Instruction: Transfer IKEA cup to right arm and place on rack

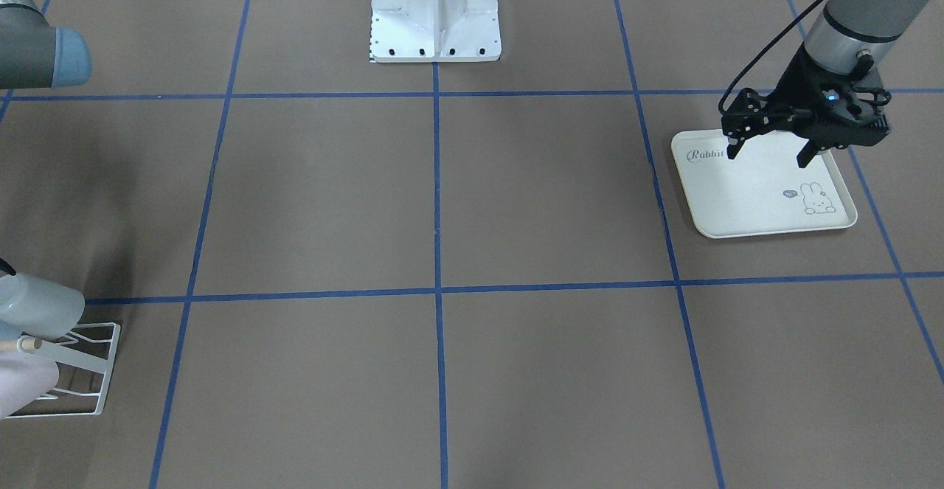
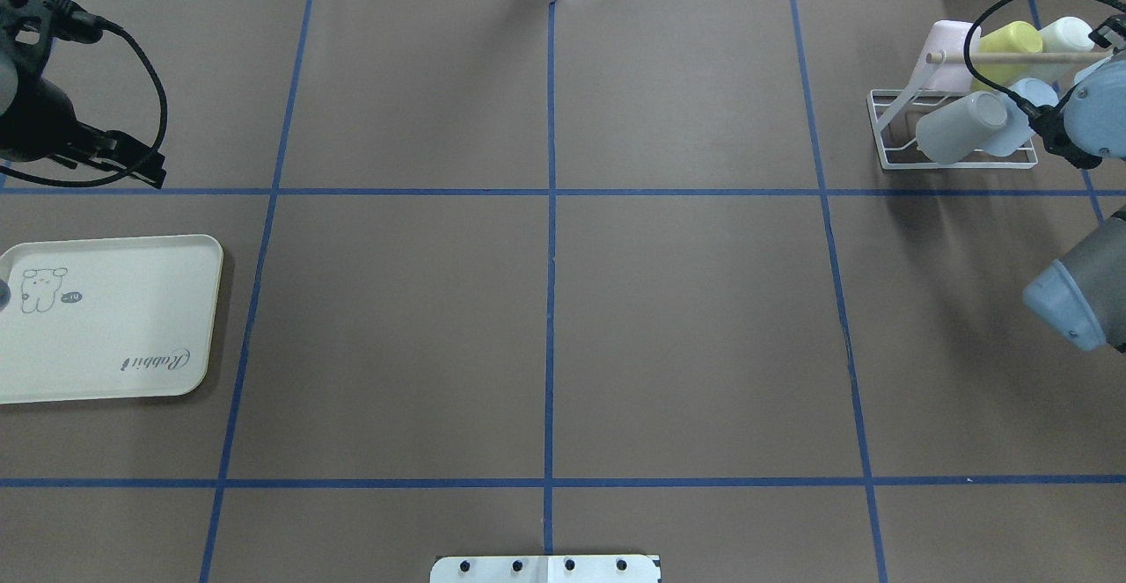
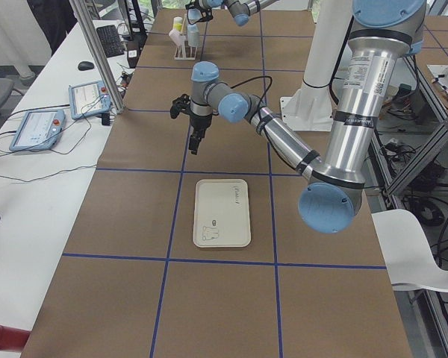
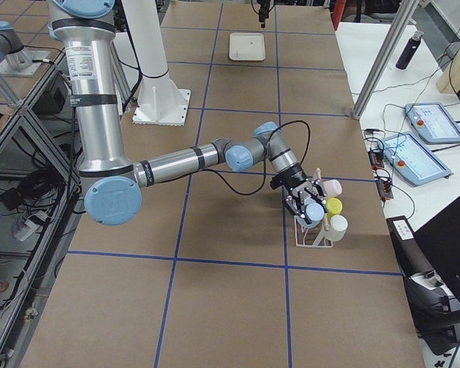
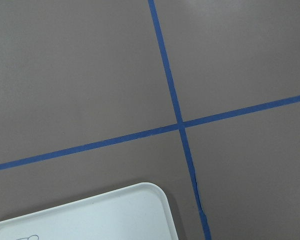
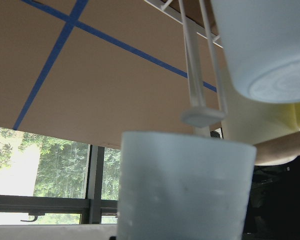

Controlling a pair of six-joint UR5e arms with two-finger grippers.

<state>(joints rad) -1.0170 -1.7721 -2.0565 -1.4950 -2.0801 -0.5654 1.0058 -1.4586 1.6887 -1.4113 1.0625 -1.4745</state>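
My left gripper (image 1: 771, 151) hangs spread and empty over the tray (image 1: 745, 201). My right gripper (image 4: 302, 202) is at the rack (image 2: 880, 130), blue cup (image 6: 185, 185) right against it among other cups (image 2: 959, 126) — fingers hidden, can't tell if it's gripping.

You see a cream rabbit-print tray (image 2: 114, 319) lying flat on the brown table (image 2: 695, 337). Blue tape lines (image 2: 552, 319) divide it into squares.
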